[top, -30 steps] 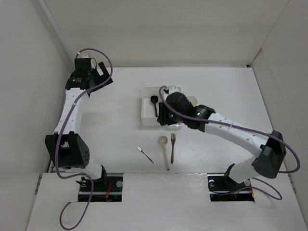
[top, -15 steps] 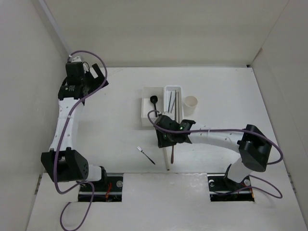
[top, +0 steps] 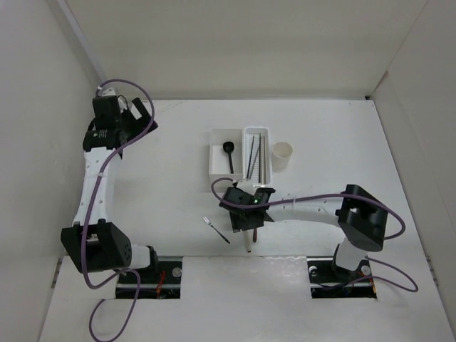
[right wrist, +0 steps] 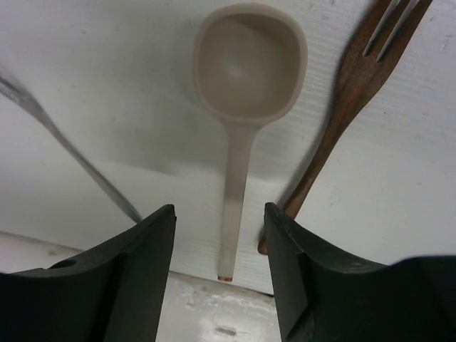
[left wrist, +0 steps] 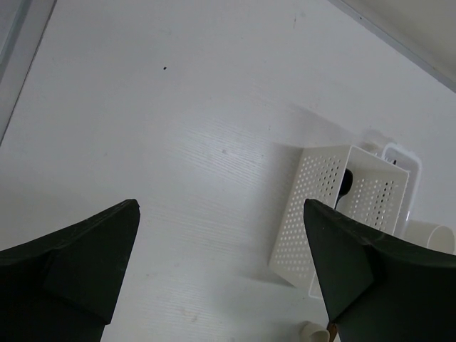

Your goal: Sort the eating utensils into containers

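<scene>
Was standing by the table for this bit. The right gripper point(right wrist: 219, 246) hung low over the pale wooden spoon point(right wrist: 239, 135), jaws apart, one finger on each side of the handle and neither touching it as far as I could see. The spoon lay flat on the table near the front edge, bowl pointing away from the arms.

My take: the tricky part was the neighbours. The brown wooden fork point(right wrist: 342, 107) lay just beside the spoon on one side, its handle end nearly meeting the spoon's, and the small silver fork point(right wrist: 64, 142) slanted off the other side. I'd have come straight down, kept the handle centred, and closed up near the bowl where the gap to the fork was widest, so that finger didn't snag it. The handle looked thin, so the fingertips needed to reach the tabletop.

The black spoon point(top: 229, 153) sat in the white square box point(top: 212, 162), so that looked like the spoon's home. Chopsticks point(top: 253, 157) were in the perforated tray point(top: 258, 130); the beige cup point(top: 283, 152) stood beside it.

The left gripper point(left wrist: 221, 206) was wide open, holding nothing, well off at the far left.
</scene>
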Tool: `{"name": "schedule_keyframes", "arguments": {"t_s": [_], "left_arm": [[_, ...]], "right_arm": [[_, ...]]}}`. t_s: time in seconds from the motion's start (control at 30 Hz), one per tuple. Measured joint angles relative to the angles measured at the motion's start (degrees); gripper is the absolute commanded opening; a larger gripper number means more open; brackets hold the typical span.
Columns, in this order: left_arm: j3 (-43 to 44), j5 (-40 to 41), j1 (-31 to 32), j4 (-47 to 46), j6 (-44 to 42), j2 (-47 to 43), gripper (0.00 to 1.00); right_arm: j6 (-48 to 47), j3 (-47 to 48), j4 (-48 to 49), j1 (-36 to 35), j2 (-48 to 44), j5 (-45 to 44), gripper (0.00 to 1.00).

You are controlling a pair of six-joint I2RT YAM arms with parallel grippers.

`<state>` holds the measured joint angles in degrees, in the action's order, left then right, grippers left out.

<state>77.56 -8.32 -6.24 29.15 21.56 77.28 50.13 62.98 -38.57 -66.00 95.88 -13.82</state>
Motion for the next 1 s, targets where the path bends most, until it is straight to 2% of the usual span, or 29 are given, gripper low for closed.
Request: {"name": "schedule_keyframes", "arguments": {"t_s": [0.07,0.17,0.2,0.3,0.33,0.37,0.53,0.67,0.8,0.9,1.0], "left_arm": [[-0.22,-0.35,0.00,-0.09,0.20,0.00,1.00],[-0.28,-0.74,0.00,-0.15,0.42,0.00,1.00],[-0.31,-0.85,0.00,-0.20,0.44,-0.02,1.00],[-0.31,-0.96,0.00,-0.17,0.46,-0.02,1.00],[-0.31,-0.98,0.00,-0.20,0.48,-0.02,1.00],[-0.31,-0.98,0.00,-0.20,0.48,-0.02,1.00],[-0.35,-2.43,-1.25,-0.24,0.70,-0.02,1.00],[-0.42,-2.71,-3.52,-0.79,0.98,-0.02,1.00],[-0.39,-2.05,-3.89,-1.22,0.33,0.02,1.00],[-0.22,-1.31,-3.85,-1.44,-0.74,0.31,1.00],[0.33,-0.02,-3.85,-1.53,-1.86,0.90,1.00]], "right_arm": [[-0.02,0.81,-0.11,0.00,1.95,-1.05,0.54],[-0.39,2.80,-0.20,0.00,6.19,-2.69,0.41],[-0.61,3.43,-0.24,0.00,7.48,-3.08,0.33],[-0.94,5.16,-0.52,0.00,8.76,-4.15,0.16],[-0.92,5.25,-0.55,0.00,8.79,-4.59,0.05],[-0.92,5.29,-0.85,0.00,8.76,-5.14,0.00],[-1.20,5.73,-3.13,0.00,6.54,-7.17,0.00],[-5.51,9.84,-4.55,-0.07,1.11,-7.52,0.00],[-13.03,19.50,-4.00,0.04,-3.82,-9.20,0.00],[-18.80,29.64,-2.47,1.95,-3.76,-9.40,0.00],[-22.73,39.32,0.31,8.28,0.17,-6.38,0.00]]}}
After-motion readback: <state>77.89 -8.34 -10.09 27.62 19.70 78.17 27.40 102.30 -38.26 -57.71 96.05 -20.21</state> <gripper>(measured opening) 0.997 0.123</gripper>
